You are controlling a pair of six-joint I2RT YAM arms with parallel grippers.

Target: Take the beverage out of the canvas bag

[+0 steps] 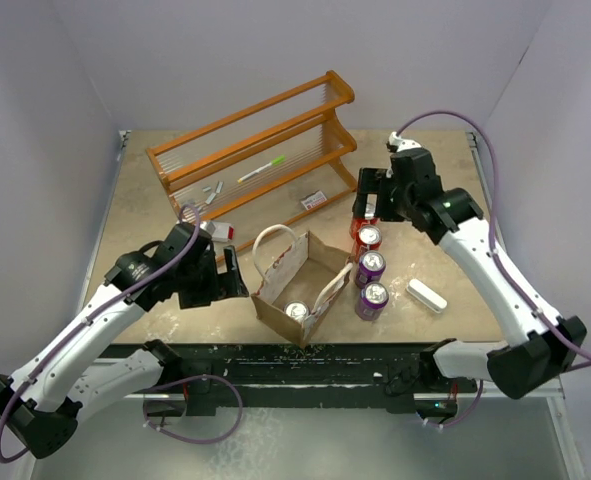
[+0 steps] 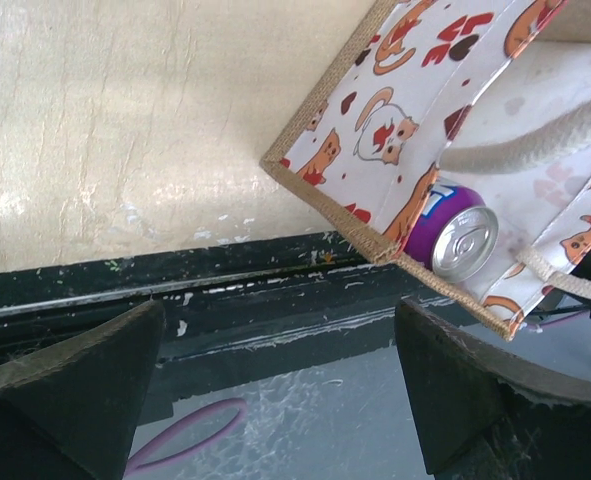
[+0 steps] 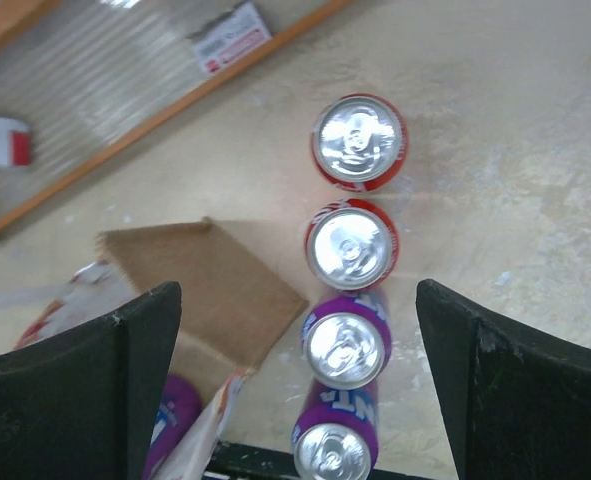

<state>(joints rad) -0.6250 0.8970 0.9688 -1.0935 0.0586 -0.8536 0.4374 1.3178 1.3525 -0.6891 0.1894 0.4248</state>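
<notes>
Tabletop (image 1: 140, 215): L pincer (image 2: 280, 330) & R pincer (image 3: 297, 300) wide open, empty.

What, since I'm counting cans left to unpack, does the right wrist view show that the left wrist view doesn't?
Only the right wrist view shows the four cans standing in a row on the table, two red and two purple, plus part of the wooden rack. Only the left wrist view clearly shows the cat print on the canvas bag. Both show the bag with one purple can inside it.
</notes>
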